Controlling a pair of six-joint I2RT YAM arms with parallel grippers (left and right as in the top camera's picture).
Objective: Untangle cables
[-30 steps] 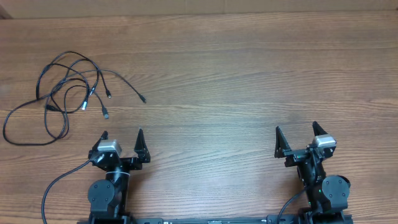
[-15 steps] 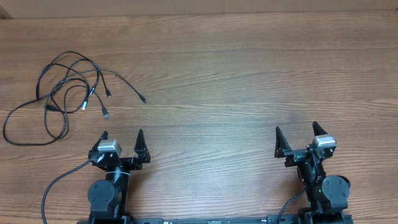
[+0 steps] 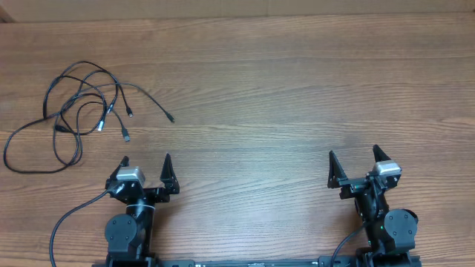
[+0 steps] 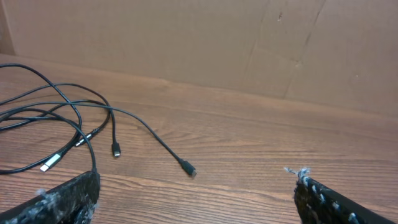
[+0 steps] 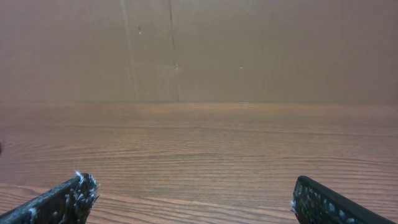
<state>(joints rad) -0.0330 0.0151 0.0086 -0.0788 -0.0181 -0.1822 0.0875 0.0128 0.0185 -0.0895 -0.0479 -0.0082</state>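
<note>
Black end effectors (image 3: 146,157); silver wrist caps (image 3: 129,173); black wires (image 3: 53,245)

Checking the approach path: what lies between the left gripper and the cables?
Only bare wooden table. In the overhead view, the open left gripper sits just short of the cables, not touching them. The left wrist view shows the same bare stretch.

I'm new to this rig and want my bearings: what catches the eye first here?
A loose tangle of thin black cables lies at the far left of the wooden table, its silver-tipped plug ends fanning out toward the middle. Along the near edge, the left gripper and the right gripper both stand open and empty. The left one sits just short of the tangle, and the right one is well away from it.
</note>
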